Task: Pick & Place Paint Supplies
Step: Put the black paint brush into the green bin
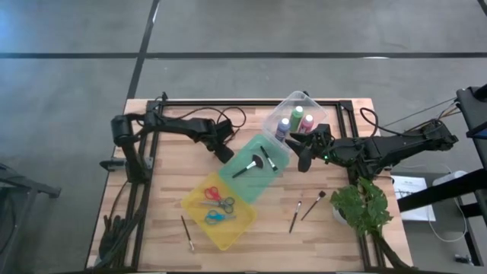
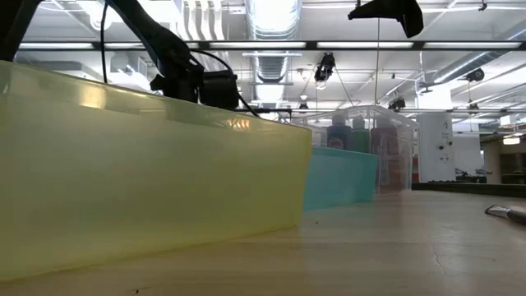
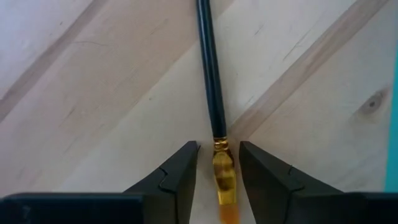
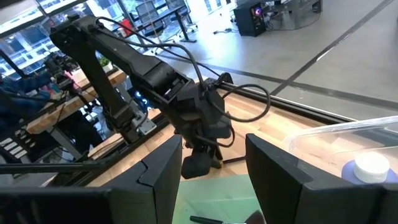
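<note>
Wooden slats form the table (image 1: 167, 190), seen from above with three plastic bins set in a diagonal row across its middle. The left gripper (image 1: 225, 150) is held low at the 10 o'clock corner of the green bin (image 1: 262, 181). In the left wrist view its fingers (image 3: 180, 174) are set narrowly on either side of the gold ferrule of a dark-handled brush (image 3: 210, 74) that lies on the bare wood. A slim gap is seen on each side, and no grip can be made out.

The right gripper (image 1: 304, 158) is held at 3 o'clock of the green bin, just beside the 5 o'clock corner of the clear bin (image 1: 316, 110). Its fingers (image 4: 158, 174) are parted and nothing is seen between them.

Three paint bottles are stood together in the clear bin, at 1 o'clock of the green one: a green bottle (image 1: 297, 116), a pink-red bottle (image 1: 307, 122) and a blue-purple bottle (image 1: 283, 128). Two brushes (image 1: 247, 166) are laid in the green bin. Red scissors (image 1: 215, 194) and blue scissors (image 1: 217, 218) are laid in the yellow bin (image 1: 194, 204), at 7 o'clock of the green bin, with a third pair between them.

Two loose brushes (image 1: 295, 215) are left on the table at 4 o'clock of the green bin, near a leafy plant (image 1: 365, 205). Another loose brush (image 1: 187, 233) is left at 8 o'clock of the yellow bin.
</note>
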